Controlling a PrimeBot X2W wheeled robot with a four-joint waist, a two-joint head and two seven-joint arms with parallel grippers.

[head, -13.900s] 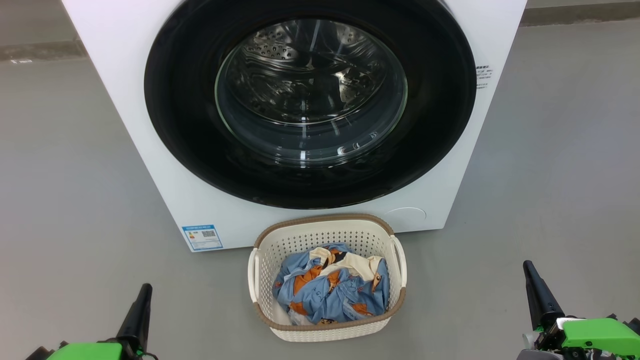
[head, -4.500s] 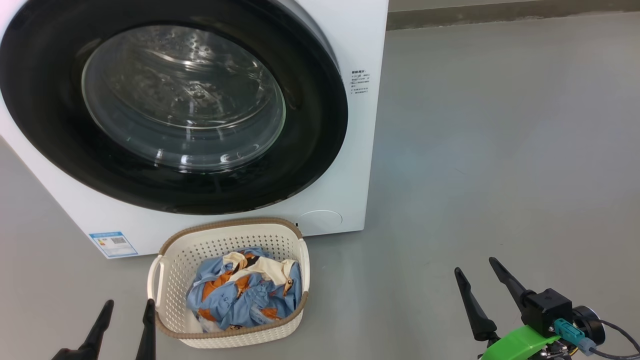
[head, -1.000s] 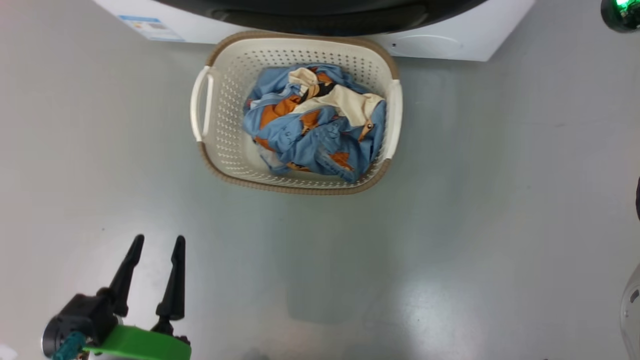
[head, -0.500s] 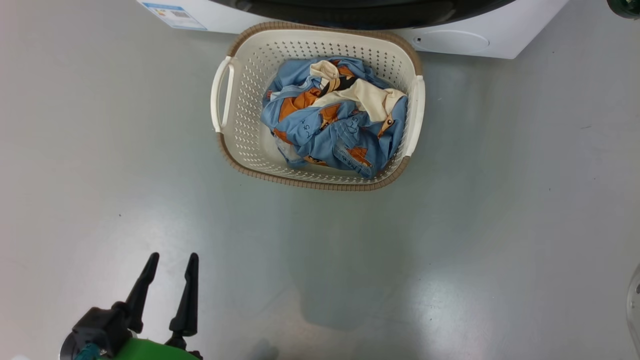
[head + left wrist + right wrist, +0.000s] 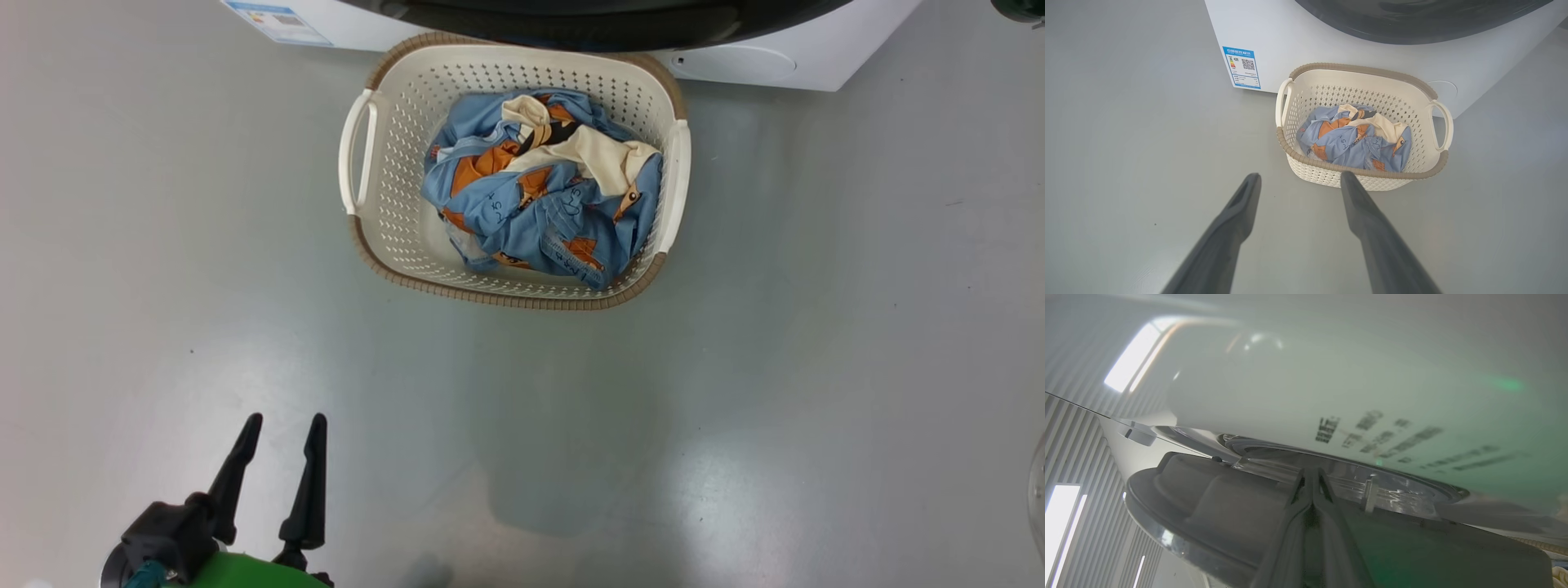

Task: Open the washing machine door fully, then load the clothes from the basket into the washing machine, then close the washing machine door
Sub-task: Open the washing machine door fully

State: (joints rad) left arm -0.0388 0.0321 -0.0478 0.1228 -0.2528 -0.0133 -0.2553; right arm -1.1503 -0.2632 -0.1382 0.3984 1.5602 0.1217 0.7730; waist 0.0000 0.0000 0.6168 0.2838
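Currently, in the head view, the basket (image 5: 522,302) stands on the grey floor (image 5: 816,327) just in front of the washing machine (image 5: 824,61). The clothes (image 5: 539,204) lie bundled inside it, so none is loaded yet. The lower arc of the washing machine door (image 5: 571,20) shows at the top edge, above the far basket rim, with the blue label sticker (image 5: 276,18) to its left. The left gripper (image 5: 285,418) hangs at the lower left, well apart from the basket, with its fingers spread and empty. In the left wrist view, the two fingers stand wide and point toward the near basket wall; nothing is held. In the right wrist view, the right gripper (image 5: 1312,475) has its fingers pressed together with nothing between them. Its tips sit at the seam between the door's edge and the white front panel, below blurred printed text (image 5: 1410,437). A metal latch piece (image 5: 1370,494) shows in that seam, which suggests the door stands slightly off the front; how far cannot be told. Judgement: the door-opening step is in hand and not complete, and loading and closing are left.
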